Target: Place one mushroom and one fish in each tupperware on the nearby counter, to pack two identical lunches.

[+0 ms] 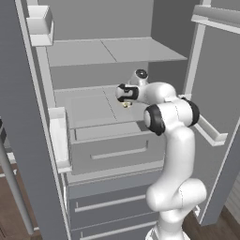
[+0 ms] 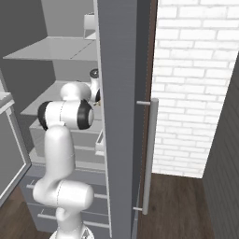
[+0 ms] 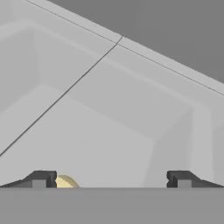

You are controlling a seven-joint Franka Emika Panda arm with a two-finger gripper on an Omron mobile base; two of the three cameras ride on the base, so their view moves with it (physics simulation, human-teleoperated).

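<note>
- One mushroom (image 3: 65,182) peeks up just inside the left fingertip (image 3: 40,179), on the grey shelf (image 1: 89,108).
- Gripper (image 3: 111,179) is spread wide, gripping nothing.
- Mushroom's axis? Can't tell, only a tan cap sliver shows.

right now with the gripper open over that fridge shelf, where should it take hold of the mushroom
Probably the mushroom's round tan cap, coming straight down from above with one finger on each side. In the hand view just a sliver of the cap shows beside one fingertip, off centre, so the open gripper should shift toward it first. The stem is hidden, so it is no sure grip. It sits on the grey shelf.
</note>
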